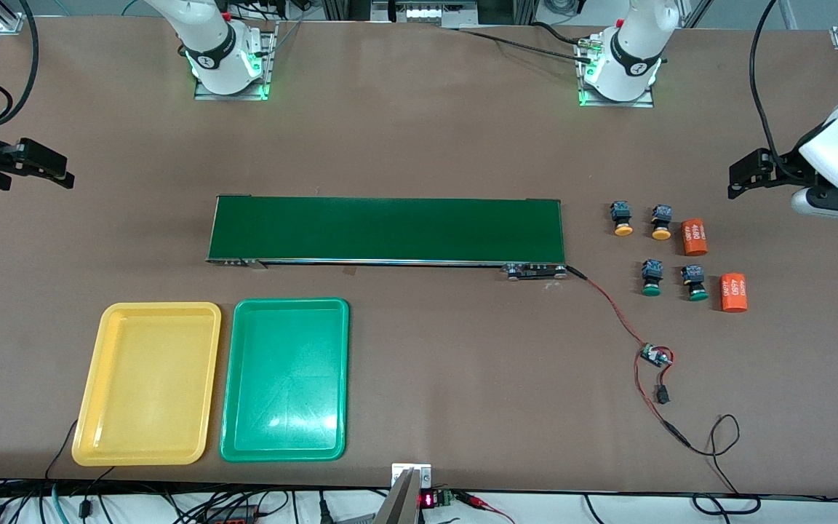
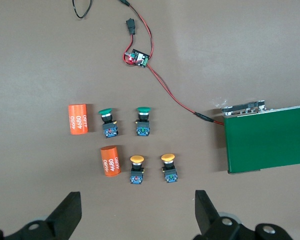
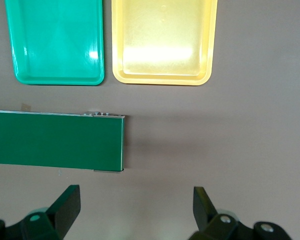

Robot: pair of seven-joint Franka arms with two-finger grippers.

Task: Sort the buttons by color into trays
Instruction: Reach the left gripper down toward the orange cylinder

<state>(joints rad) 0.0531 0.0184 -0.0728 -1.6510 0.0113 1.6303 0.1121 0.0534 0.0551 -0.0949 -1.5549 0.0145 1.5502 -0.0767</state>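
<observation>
Four buttons lie at the left arm's end of the table: two yellow-capped (image 1: 622,218) (image 1: 661,222), and two green-capped (image 1: 652,278) (image 1: 695,284) nearer the front camera. The left wrist view shows the yellow pair (image 2: 136,169) (image 2: 169,167) and the green pair (image 2: 108,122) (image 2: 143,120). The yellow tray (image 1: 161,308) and green tray (image 1: 288,303) lie side by side, empty, toward the right arm's end. My left gripper (image 1: 743,175) (image 2: 137,215) is open and empty, up over bare table beside the buttons. My right gripper (image 1: 52,169) (image 3: 136,210) is open and empty, over bare table past the conveyor's end.
A long dark green conveyor belt (image 1: 386,229) lies across the middle. Two orange cylinders (image 1: 694,236) (image 1: 733,292) lie beside the buttons. A red wire with a small circuit board (image 1: 655,356) runs from the belt's end toward the table's front edge.
</observation>
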